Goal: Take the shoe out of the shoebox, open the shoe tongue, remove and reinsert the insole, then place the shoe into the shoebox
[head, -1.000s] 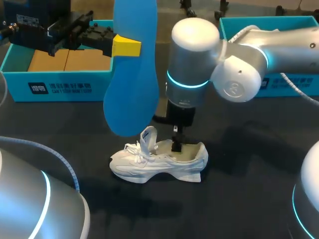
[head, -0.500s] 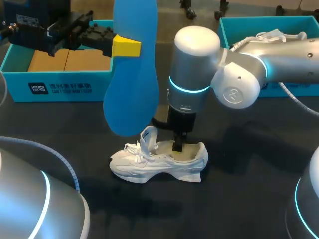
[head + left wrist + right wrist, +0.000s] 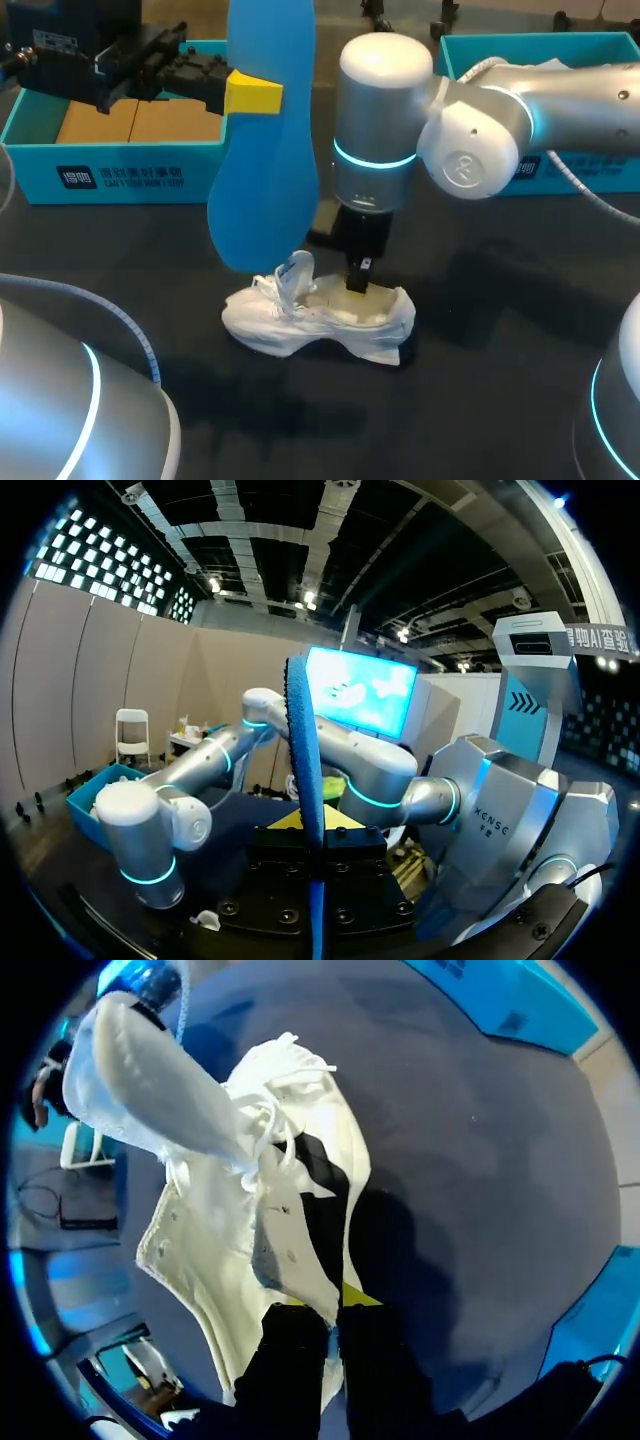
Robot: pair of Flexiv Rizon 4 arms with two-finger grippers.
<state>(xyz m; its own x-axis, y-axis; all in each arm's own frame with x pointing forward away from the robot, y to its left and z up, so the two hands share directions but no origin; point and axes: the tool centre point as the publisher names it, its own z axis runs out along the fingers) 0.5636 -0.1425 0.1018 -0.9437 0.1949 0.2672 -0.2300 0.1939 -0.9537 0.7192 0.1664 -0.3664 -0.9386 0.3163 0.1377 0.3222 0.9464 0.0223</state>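
One white shoe [image 3: 318, 322] sits nearest us on the dark table [image 3: 480, 400], on its sole and outside both boxes, with its toe towards our left arm. Its tongue [image 3: 298, 272] stands pulled up and its laces are loose.

Our right gripper [image 3: 357, 290] comes straight down into the shoe's opening. In the right wrist view, the right gripper [image 3: 335, 1312] has its fingers almost together. They pinch the shoe [image 3: 210, 1220] by the thin wall of its collar, one finger inside and one outside, and the tongue [image 3: 150, 1080] flops ahead of them.

Higher and farther back, our left gripper [image 3: 250, 93] holds the blue insole [image 3: 265, 150] upright in the air, toe end down above the shoe's toe. In the left wrist view the insole [image 3: 305, 770] is edge-on, and the left gripper [image 3: 318, 825] has its fingers clamped on it from both sides.

Two teal boxes lie at the far edge. The left teal box [image 3: 130, 170] has a brown cardboard floor and black print on its front wall. The right teal box [image 3: 480, 45] is partly hidden by our right arm, and its front wall has print too. We cannot tell which of them is the shoebox proper and which its lid.
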